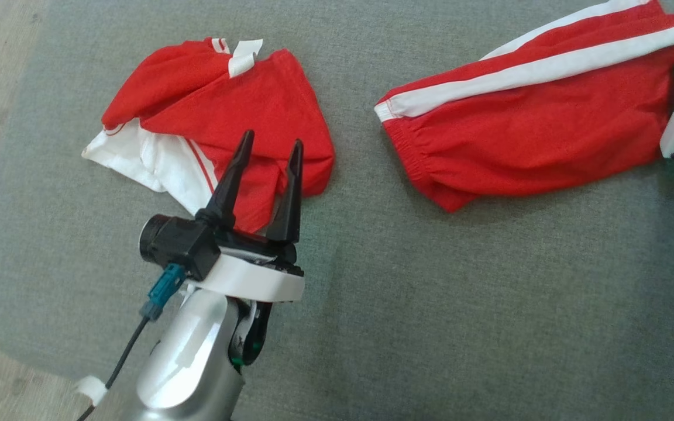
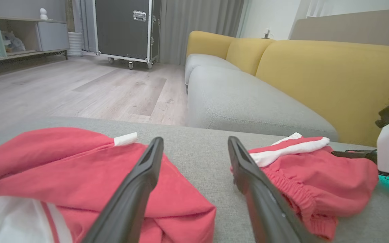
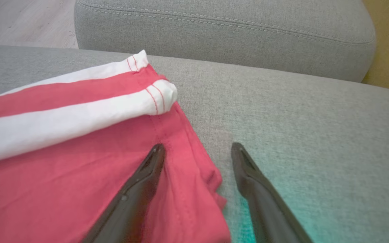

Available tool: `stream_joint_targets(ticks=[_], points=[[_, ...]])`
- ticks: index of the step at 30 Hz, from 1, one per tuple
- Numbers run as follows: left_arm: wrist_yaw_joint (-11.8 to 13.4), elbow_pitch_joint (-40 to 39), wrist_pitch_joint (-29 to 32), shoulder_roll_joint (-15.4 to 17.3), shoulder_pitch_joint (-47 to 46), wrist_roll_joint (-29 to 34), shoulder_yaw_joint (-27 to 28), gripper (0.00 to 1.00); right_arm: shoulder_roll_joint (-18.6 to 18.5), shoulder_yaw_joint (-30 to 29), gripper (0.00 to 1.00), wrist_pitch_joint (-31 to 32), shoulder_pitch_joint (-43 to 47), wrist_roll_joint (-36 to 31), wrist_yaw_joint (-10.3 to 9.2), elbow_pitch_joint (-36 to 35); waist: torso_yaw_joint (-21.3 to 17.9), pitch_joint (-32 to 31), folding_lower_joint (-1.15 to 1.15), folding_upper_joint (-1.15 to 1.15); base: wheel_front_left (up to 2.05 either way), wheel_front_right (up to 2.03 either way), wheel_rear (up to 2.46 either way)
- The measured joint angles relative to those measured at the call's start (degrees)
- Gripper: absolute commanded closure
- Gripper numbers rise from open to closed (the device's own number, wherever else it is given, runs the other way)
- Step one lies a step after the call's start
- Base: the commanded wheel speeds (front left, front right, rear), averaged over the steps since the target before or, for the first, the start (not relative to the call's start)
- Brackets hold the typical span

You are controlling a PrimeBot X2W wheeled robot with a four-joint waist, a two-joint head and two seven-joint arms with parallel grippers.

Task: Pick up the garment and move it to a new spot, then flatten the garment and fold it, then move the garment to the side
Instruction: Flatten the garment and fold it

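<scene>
Left claw (image 1: 272, 138): released, fingers spread wide, nothing between them. It sits over the near edge of the crumpled garment (image 1: 237, 99). Can't tell if the tips touch the cloth. Most of this garment lies ahead of the claw and off to its left. The white part is on the claw's left and the red bulk runs under and beyond the tips. There is a small white tab (image 1: 245, 55) at the far edge. It's bunched up, with no clear long axis, though it is a bit wider across than deep.

The striped garment (image 1: 536, 123) is well apart to the left claw's right, with bare grey cushion (image 1: 430, 292) between the two pieces. Its long axis runs sideways across the head view, tilting slightly away toward the right. The gathered end points at the left claw and the white stripes follow the length.

Right claw (image 3: 198, 145): released, fingers apart, gripping nothing. It's at the striped garment's other end. Its left finger is over red cloth, its right finger is over bare cushion, and the cloth edge passes between them. The garment stretches off to this claw's left, and the white-striped hem corner (image 3: 160, 96) is just ahead-left of the tips.

Both pieces lie on the grey cushion.
</scene>
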Motion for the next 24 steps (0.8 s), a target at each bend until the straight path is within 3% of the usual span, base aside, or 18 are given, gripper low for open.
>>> stream_joint_targets(ticks=[1,2,14,24], points=[[0.3,0.0,0.0,0.0,0.0,-0.1,0.0,0.0,0.0,0.1,0.63,0.4,-0.6,-0.1,0.0,0.4,0.0,0.1,0.0,0.0,0.0,0.0,0.0],[0.4,0.0,0.0,0.0,0.0,-0.1,0.1,0.0,0.0,0.2,1.0,0.5,-1.0,-0.2,0.0,0.8,0.0,0.2,0.0,0.0,0.0,0.0,0.0],[0.3,0.1,0.0,0.0,0.4,0.3,2.8,0.0,0.6,2.2,1.0,-3.6,-1.0,2.7,0.0,3.7,-4.8,-3.5,0.0,0.0,0.0,0.0,0.0],[-0.5,0.6,0.0,0.0,4.2,1.7,4.2,0.0,-4.5,-0.9,1.0,-5.4,6.3,6.2,0.0,4.4,-9.7,-8.9,-0.01,0.0,0.0,0.0,0.0]])
